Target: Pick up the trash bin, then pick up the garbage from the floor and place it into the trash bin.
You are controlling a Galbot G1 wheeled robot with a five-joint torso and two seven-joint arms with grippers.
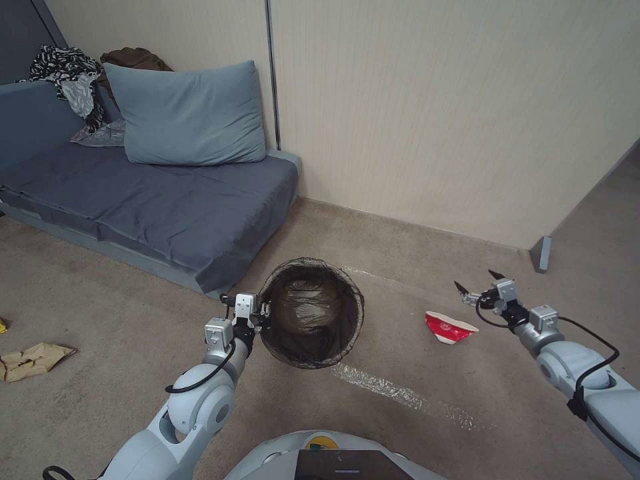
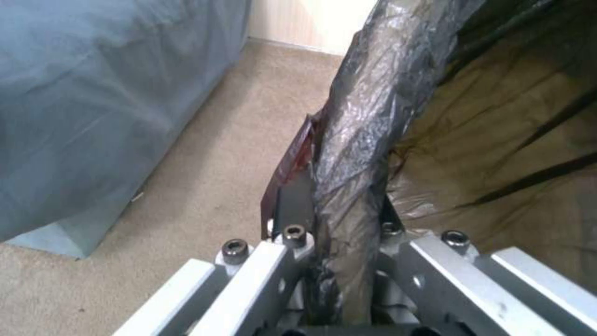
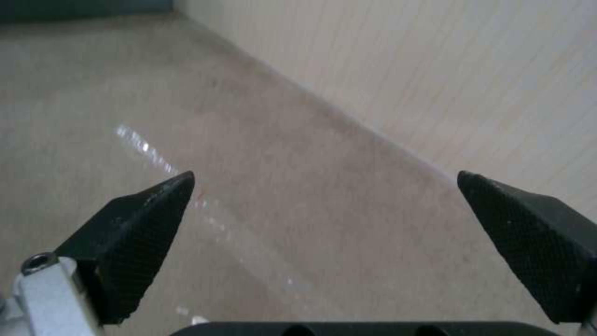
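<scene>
Your left gripper [image 1: 265,309] clamps the trash bin [image 1: 311,313] rim at its 9 o'clock, while your right gripper [image 1: 477,285], fingers spread, hovers at 1 o'clock of the crushed red-and-white cup [image 1: 450,327], the nearer arm.

Carpet floor [image 1: 133,320] with crushed cup [image 1: 449,327], brown paper bag [image 1: 30,361].

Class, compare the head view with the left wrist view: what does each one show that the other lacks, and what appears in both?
Head view alone: the right gripper, open above the floor, just beyond the crushed red-and-white cup; a crumpled brown paper bag off to the left; the pillow on the sofa.

Left wrist view alone: a close look at the fingers pinching the bagged rim, one on each side.

Both: the left gripper shut on the trash bin, its dark liner, the blue sofa and the carpet.
</scene>
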